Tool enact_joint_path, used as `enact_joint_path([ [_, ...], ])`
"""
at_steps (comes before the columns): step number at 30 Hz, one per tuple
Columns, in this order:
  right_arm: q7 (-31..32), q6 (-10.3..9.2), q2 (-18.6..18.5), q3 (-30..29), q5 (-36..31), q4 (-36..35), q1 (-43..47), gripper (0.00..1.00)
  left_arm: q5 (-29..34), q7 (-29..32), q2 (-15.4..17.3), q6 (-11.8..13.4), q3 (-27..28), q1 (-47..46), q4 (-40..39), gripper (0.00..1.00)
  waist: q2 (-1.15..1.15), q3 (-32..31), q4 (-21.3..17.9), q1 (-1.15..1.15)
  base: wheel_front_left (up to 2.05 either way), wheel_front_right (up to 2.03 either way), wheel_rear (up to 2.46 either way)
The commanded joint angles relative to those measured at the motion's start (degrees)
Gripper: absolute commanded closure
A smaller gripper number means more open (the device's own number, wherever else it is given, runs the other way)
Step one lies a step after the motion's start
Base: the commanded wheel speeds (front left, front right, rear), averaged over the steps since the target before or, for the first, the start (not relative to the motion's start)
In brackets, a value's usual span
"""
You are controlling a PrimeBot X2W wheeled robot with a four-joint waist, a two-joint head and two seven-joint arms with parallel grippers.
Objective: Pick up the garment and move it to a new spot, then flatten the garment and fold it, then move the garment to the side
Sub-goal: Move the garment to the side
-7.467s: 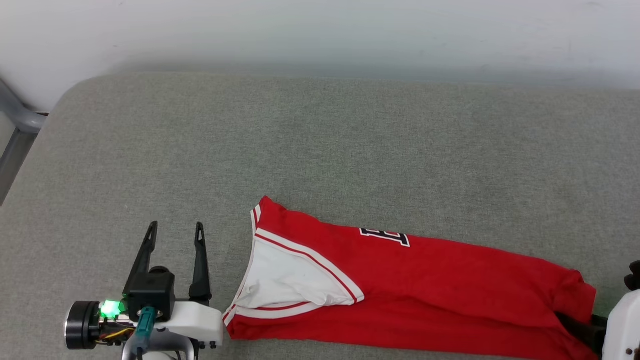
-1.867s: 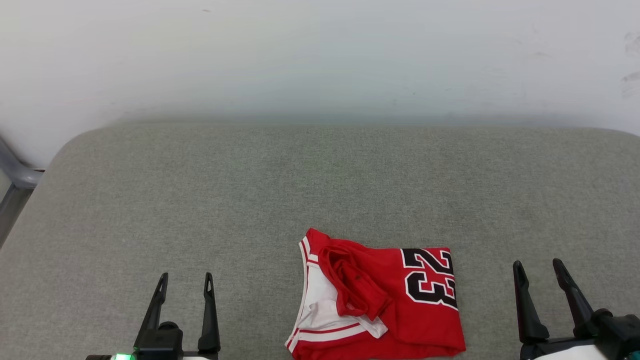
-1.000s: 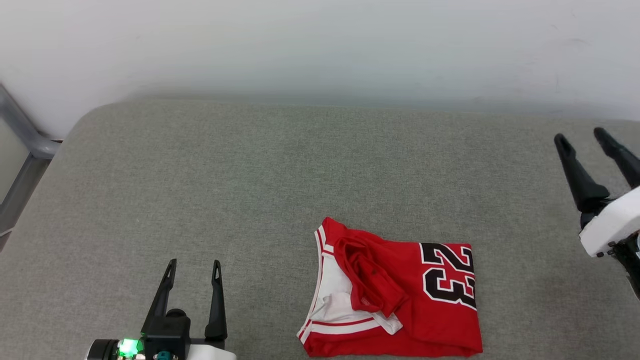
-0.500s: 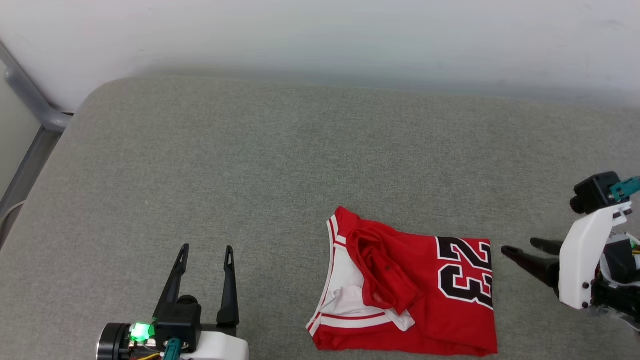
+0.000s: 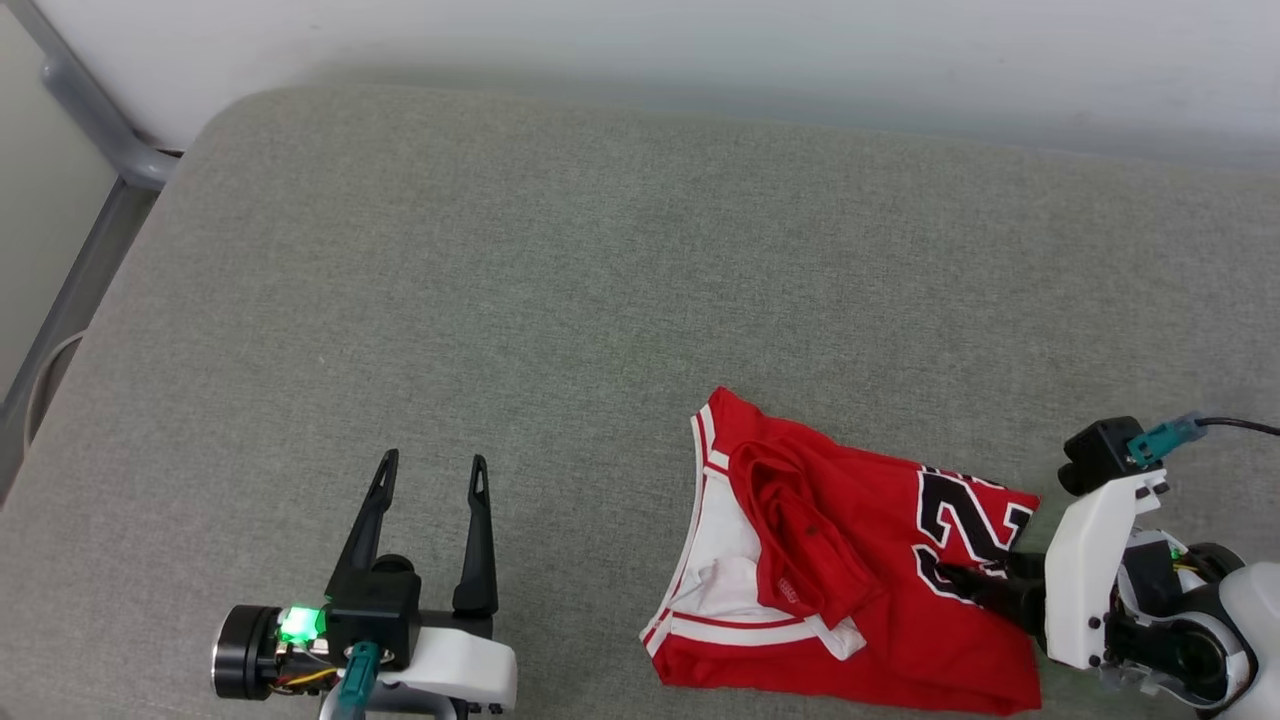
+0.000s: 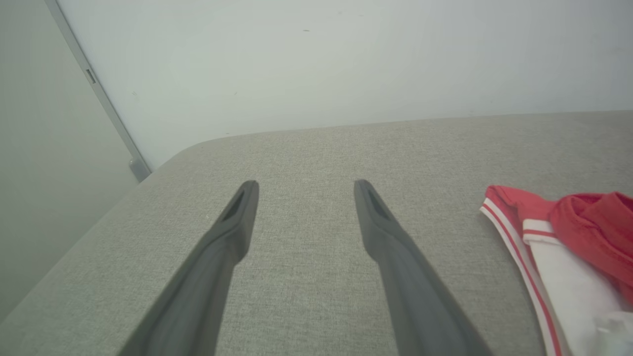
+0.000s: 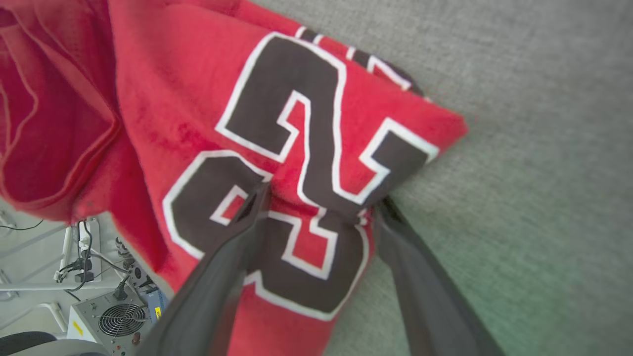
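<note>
Garment (image 5: 880, 610) lies folded at the near right of the grey padded surface (image 5: 500, 250); the right gripper (image 7: 321, 198), spread wide, straddles its right edge. Best to pinch all layers deeply before sliding it aside.

The left gripper (image 5: 433, 460) sits low on the robot's left, fingers pointing forward and spread wide, gripping nothing. The right gripper (image 7: 322, 195) is turned inward, fingers pointing toward the robot's left, jaws parted wide and unclamped. Its white wrist housing (image 5: 1090, 560) stands upright.
</note>
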Motion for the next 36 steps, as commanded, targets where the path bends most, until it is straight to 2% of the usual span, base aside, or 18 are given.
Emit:
enact_joint_path([
  [1,-0.3,-0.05,1.6,2.0,0.6,2.2,1.8,0.00,0.4,-0.1,-0.2,-0.1,-0.1,-0.9,0.2,0.00,0.00,0.4,0.6,0.00,0.00,0.00,0.00],
  [8,-3.7,-0.05,1.6,7.6,1.6,4.8,2.3,0.00,0.2,-0.1,-0.2,0.2,0.4,-1.0,0.4,0.00,0.00,0.6,0.9,0.00,0.00,0.00,0.00],
  [9,-4.6,-0.05,1.2,8.0,1.7,4.6,1.9,0.30,0.2,-0.1,-0.2,0.3,0.5,-0.9,0.4,0.00,0.00,0.6,0.8,0.00,0.00,0.00,0.00],
  [11,-6.7,-0.05,0.5,8.2,2.2,4.2,0.7,1.00,0.1,-0.1,-0.2,0.4,0.7,-0.6,0.6,0.00,0.00,0.3,0.5,0.00,0.00,0.00,0.00],
  [16,-9.9,-0.04,-1.1,9.5,2.6,2.6,-1.8,1.00,0.0,-0.1,-0.2,0.5,1.0,-0.1,0.8,0.00,0.00,-0.6,-0.6,0.00,0.00,0.00,0.00],
  [22,-14.6,-0.05,-3.0,11.6,2.4,-0.1,-6.1,1.00,0.0,-0.1,0.0,0.5,1.6,0.8,0.7,0.00,0.00,-2.2,-3.7,0.00,0.00,0.00,0.00],
  [36,-19.3,-0.05,-12.4,15.2,-3.2,-2.9,-15.2,1.00,0.3,-0.1,0.2,0.7,2.6,0.3,-0.5,0.00,0.00,-0.7,-14.4,0.00,0.00,0.00,0.00],
])
